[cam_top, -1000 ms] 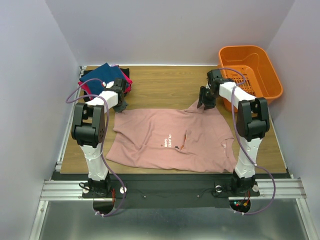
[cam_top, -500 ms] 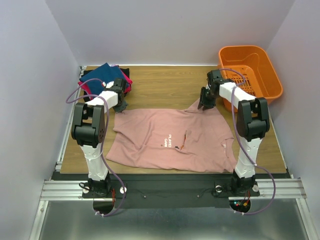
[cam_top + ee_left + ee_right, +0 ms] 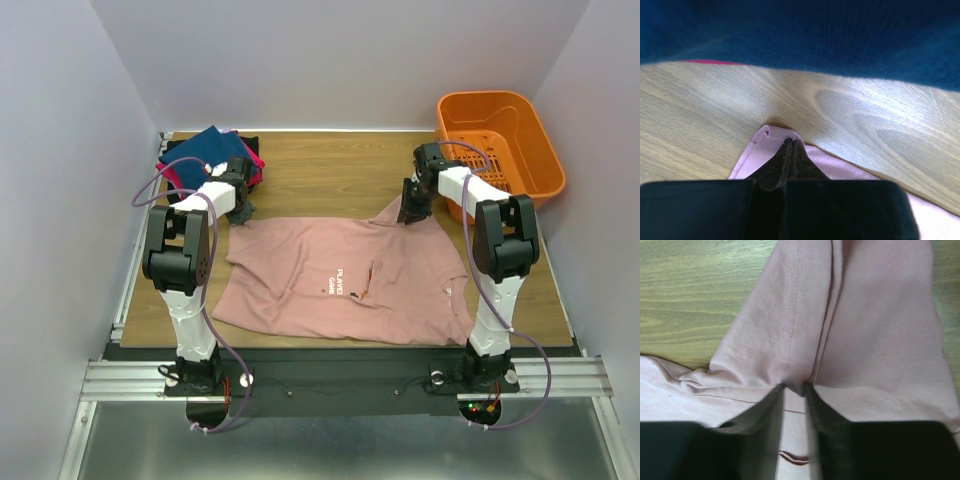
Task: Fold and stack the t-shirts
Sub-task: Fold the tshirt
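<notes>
The dusty-pink t-shirt (image 3: 340, 280) lies spread on the wooden table, white text up. My left gripper (image 3: 240, 214) is shut on its far left corner; in the left wrist view the jaws (image 3: 790, 146) pinch a pink fold (image 3: 765, 145). My right gripper (image 3: 412, 210) is closing on the far right sleeve; in the right wrist view its fingers (image 3: 794, 388) are still a little apart around a bunched ridge of pink cloth (image 3: 875, 330). A folded stack sits at the far left: navy t-shirt (image 3: 205, 150) on top, also seen in the left wrist view (image 3: 800, 30), over magenta (image 3: 256, 166) and black (image 3: 178, 147).
An orange plastic basket (image 3: 520, 110) stands at the far right corner, close behind my right arm. Grey walls close in the table on three sides. Bare wood (image 3: 330, 170) lies between the stack and the basket.
My right gripper has narrowed and settled a little lower on the sleeve. The left gripper and the shirt have not visibly moved.
</notes>
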Robot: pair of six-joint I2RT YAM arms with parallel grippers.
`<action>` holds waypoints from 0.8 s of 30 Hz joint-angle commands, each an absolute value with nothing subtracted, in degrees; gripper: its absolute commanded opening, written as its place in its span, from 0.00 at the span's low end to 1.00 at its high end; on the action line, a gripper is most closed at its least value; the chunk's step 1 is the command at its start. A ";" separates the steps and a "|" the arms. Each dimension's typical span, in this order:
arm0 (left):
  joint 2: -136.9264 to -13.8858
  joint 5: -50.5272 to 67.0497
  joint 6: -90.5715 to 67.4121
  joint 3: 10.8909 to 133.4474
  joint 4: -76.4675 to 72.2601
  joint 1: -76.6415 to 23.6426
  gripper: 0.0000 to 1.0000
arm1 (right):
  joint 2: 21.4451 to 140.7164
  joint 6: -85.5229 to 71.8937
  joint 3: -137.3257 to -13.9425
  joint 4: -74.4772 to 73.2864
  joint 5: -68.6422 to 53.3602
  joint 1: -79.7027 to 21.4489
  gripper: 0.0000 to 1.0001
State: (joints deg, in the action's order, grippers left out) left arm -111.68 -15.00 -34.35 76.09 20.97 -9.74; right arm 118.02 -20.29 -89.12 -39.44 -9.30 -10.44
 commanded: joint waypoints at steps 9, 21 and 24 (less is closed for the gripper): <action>-108.11 -14.68 -33.84 74.53 21.18 -9.58 0.00 | 116.02 -19.95 -90.00 -38.41 -11.69 -10.81 0.00; -103.10 -14.24 -32.70 72.86 18.99 -9.58 0.00 | 105.39 -23.11 -83.59 -38.76 -11.34 -13.00 0.00; -101.08 -13.80 -32.35 71.90 18.46 -9.58 0.00 | 103.54 -24.26 -82.36 -39.11 -10.90 -14.06 0.00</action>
